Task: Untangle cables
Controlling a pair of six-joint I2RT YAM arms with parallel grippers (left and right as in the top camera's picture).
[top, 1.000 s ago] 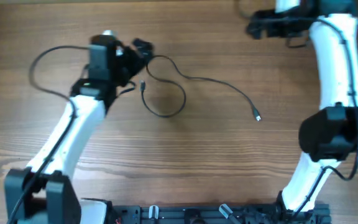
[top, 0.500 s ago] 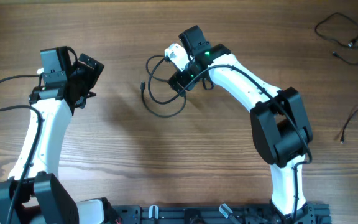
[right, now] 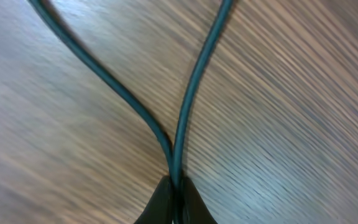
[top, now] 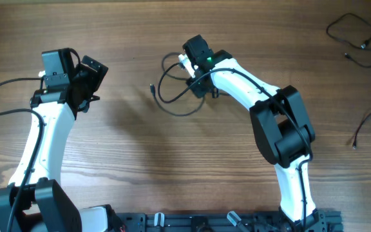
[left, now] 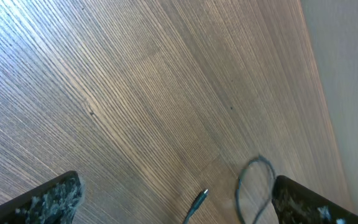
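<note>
Black cable loop clamped by right fingers; left fingers spread, other cables well apart.

A brown wood-grain table fills the view, with a pale plain surface beyond its edge.

This looks like a robotics lab bench, not a home or a shop. A black mounting rail with clamps runs along the near edge of a wood-grain worktop. Two white-and-black jointed arms rise from it, the left arm at the rail's left end and the right arm at its right end. Each trails thick black wiring. A thin looped cord lies straight out from the rail's middle, and loose cords lie far out past its right end. In the left wrist view a plain pale surface borders the worktop.
</note>
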